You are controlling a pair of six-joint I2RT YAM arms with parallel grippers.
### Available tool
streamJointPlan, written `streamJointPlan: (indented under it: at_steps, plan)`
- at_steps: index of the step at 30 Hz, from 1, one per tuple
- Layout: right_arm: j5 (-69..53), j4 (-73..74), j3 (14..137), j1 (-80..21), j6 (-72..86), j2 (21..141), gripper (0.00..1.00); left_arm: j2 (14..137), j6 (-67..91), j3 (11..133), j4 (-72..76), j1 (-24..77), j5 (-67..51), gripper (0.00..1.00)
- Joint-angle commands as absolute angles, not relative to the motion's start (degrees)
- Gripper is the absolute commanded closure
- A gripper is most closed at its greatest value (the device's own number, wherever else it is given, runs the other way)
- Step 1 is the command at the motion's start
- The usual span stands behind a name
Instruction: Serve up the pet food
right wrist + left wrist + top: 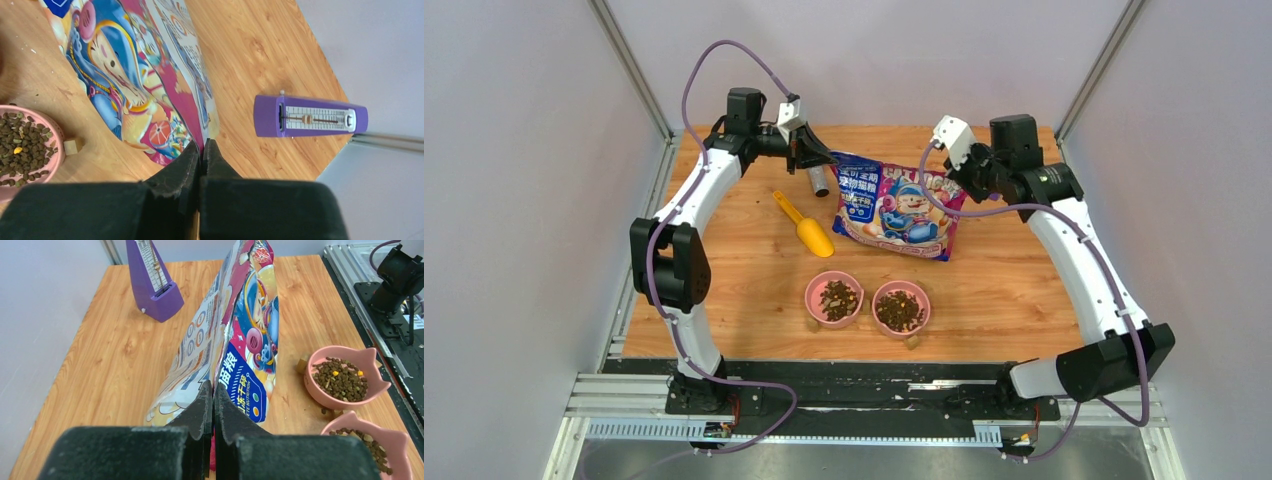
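Two pink bowls [809, 297], each holding pet food [837, 298]; one bag [894, 205], one scoop [806, 228].
Left gripper [213, 390], right gripper [201, 145]: fingers closed, tips at bag edge. Metronome [152, 285] in wrist views only; scoop only overhead.

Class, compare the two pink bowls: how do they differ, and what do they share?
The left bowl shows bare pink around its pet food; the right bowl looks more fully covered. The left bowl sits slightly farther back than the right bowl. Both are pink, hold pet food and stand side by side.
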State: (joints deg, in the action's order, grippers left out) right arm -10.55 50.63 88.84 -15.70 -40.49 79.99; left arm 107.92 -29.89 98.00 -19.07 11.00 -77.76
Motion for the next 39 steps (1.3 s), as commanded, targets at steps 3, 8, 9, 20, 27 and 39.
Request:
streamJointPlan:
  at_steps: [3,8,9,20,27,39]
  plan:
    - [1.63,53.73,86.97,-7.09,-40.87,74.37,1.00,107.03,-29.60,99.84,-20.57,6.15,-74.81,1.00]
    - [-2.08,53.44,87.03,-3.84,-41.10,73.70,1.00,106.98,-27.10,99.22,-18.93,6.16,-76.68,1.00]
    - [-2.89,53.37,87.22,-3.56,-40.99,73.60,1.00,106.97,-26.56,99.00,-17.81,6.15,-76.88,1.00]
    - [-18.01,51.82,95.17,-2.90,-30.16,75.73,0.58,106.74,-12.98,96.70,-4.94,6.15,-79.36,0.51]
    - [-35.91,46.84,97.03,-7.13,-24.99,78.09,0.24,106.93,-8.15,94.34,1.38,6.64,-82.58,0.44]
    - [-32.86,38.45,110.31,-23.73,-26.34,99.24,0.18,113.00,38.88,87.97,60.79,8.61,-87.12,0.54]
